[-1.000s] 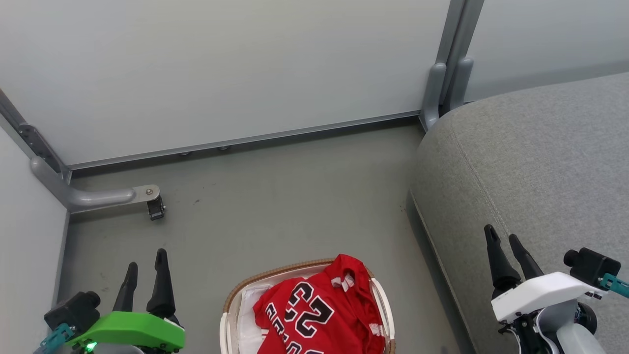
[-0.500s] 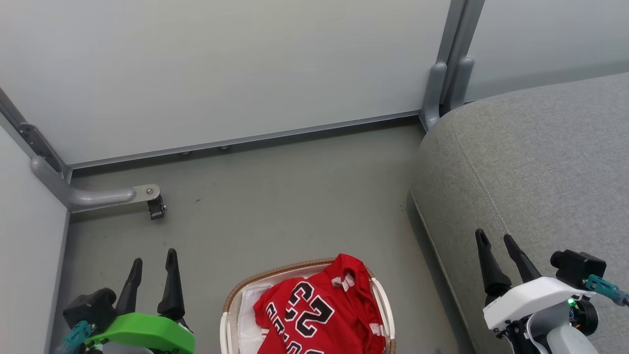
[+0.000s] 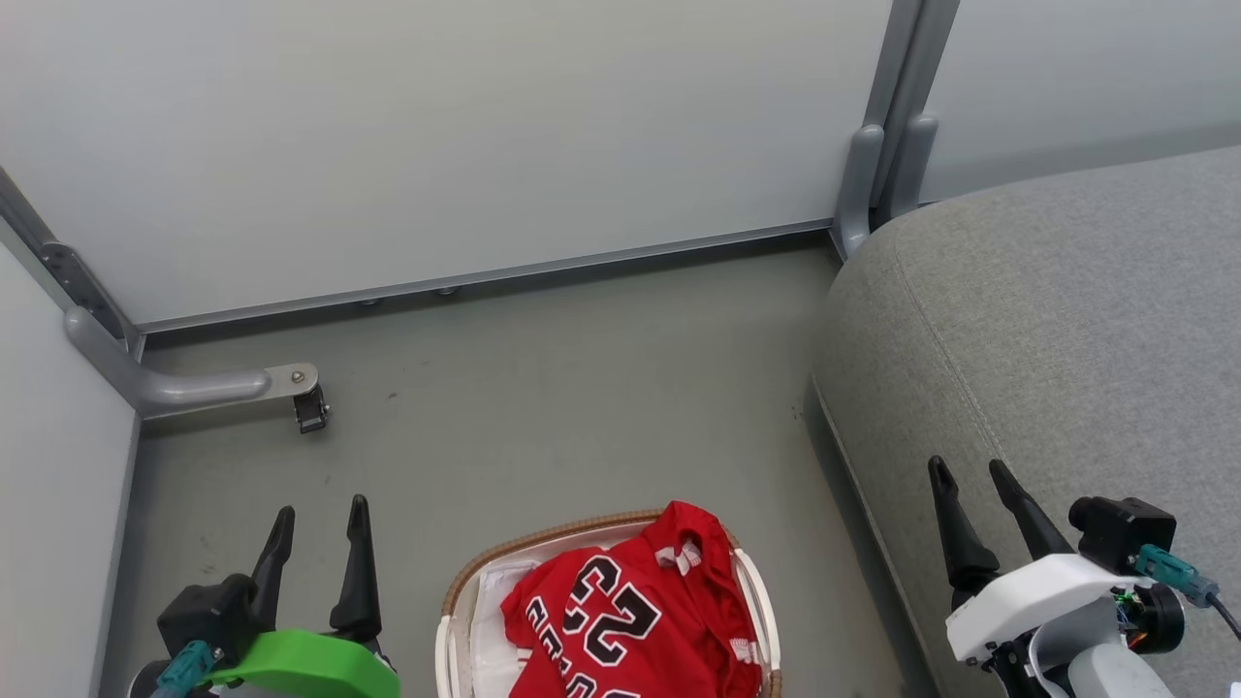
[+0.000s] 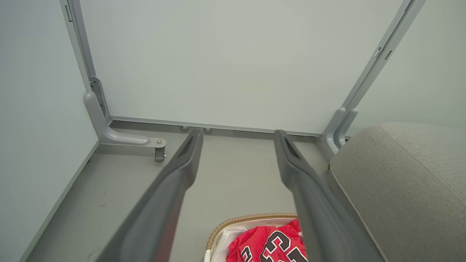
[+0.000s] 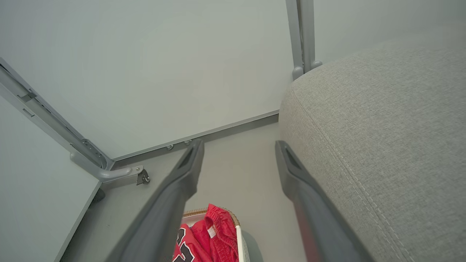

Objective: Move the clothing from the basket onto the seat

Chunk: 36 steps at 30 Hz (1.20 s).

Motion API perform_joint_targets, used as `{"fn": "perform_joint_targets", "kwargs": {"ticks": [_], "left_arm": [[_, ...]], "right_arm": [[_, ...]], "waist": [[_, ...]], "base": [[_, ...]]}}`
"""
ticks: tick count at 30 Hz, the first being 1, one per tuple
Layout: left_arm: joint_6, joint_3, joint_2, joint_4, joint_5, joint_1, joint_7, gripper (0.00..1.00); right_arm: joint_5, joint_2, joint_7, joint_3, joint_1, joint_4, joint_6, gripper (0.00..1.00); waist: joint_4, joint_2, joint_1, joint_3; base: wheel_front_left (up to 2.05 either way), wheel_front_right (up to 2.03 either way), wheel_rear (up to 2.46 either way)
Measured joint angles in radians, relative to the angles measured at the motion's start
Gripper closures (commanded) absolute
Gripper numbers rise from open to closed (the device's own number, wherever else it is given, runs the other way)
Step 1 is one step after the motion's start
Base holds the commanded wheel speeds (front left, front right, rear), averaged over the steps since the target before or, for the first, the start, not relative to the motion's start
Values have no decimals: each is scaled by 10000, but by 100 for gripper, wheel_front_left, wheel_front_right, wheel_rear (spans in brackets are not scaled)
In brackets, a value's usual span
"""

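Note:
Red clothing (image 3: 630,611), a jersey with a black "23", lies heaped in the cream basket (image 3: 461,601) at the bottom middle of the head view. The clothing (image 4: 269,245) and basket (image 4: 247,218) also show low in the left wrist view, and the clothing (image 5: 207,236) low in the right wrist view. The grey seat (image 3: 1066,320) fills the right side. My left gripper (image 3: 320,519) stands open over the floor left of the basket. My right gripper (image 3: 970,475) is open over the seat's front edge. Both are empty.
Pale partition panels (image 3: 436,136) wall off the far side and the left. A grey metal foot with a caster (image 3: 308,407) juts onto the floor at far left. Grey posts (image 3: 877,165) stand beside the seat's corner. Bare grey floor (image 3: 582,388) lies beyond the basket.
My left gripper has shifted right toward the basket and lower in view. My right gripper has moved left and slightly down. Clothing and basket have not moved.

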Motion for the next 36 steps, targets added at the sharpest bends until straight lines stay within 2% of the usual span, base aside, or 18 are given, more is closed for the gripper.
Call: {"fn": "perform_joint_targets", "kwargs": {"ticks": [17,23,28,36], "left_arm": [[-88,-71,-59,-12,1534,202,-351,0],[-169,-370,-90,399,1894,296,-479,0],[-222,-1095,-194,1168,1791,98,-558,0],[-238,-2824,-284,2700,1546,-1964,-727,0]], "right_arm": [[-1373,-104,-360,247,24,67,2,0],[-1852,-167,-466,364,41,201,2,0],[-2234,-282,-564,569,-159,4,2,0],[-2648,-539,-717,606,-1762,-1080,8,0]], "waist": [[-20,0,0,33],[-46,0,0,60],[-118,0,0,367],[-282,0,0,1676]], "base": [[0,0,0],[0,0,0],[0,0,0],[0,0,0]]}}
